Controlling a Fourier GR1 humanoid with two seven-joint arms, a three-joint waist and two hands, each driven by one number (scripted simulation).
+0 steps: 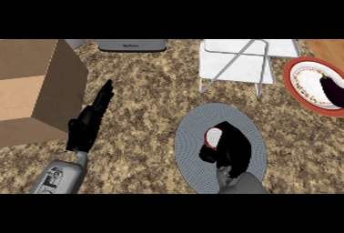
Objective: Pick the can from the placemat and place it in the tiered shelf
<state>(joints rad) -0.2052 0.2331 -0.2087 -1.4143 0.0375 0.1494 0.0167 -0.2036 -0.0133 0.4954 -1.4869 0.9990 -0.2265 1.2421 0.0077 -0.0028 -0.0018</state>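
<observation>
A red can with a white top [214, 136] stands on the round grey placemat [201, 175] at lower right. My right hand [232, 148] is curled round the can from its right side and hides most of it. The white tiered shelf [235, 61] with grey metal legs stands behind the placemat, toward the top right. Over the counter at left my left hand [91, 120] is held out with straight fingers pointing away, and it holds nothing.
An open cardboard box [33, 91] fills the left side. A grey appliance [132, 45] sits at the top centre. A red-rimmed plate [306, 84] with a dark eggplant [334, 88] lies at the right edge.
</observation>
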